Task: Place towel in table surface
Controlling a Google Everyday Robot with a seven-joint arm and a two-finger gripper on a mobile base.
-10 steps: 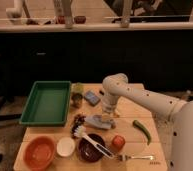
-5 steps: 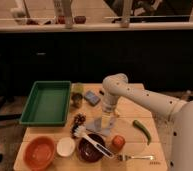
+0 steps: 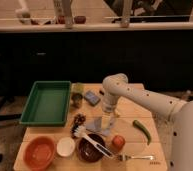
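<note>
Grey-blue towel lay flat on the table surface, mid-table | your gripper hung just over it, jaws spread wide, holding nothing | risk: a finger could snag the floppy cloth and drag it onto the brush and dark bowl | room: bare planks behind and right, toward the green pepper

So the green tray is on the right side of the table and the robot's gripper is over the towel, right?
Not quite. The camera view shows the green tray on the left side of the table. The gripper is over the towel, as you said.
</note>
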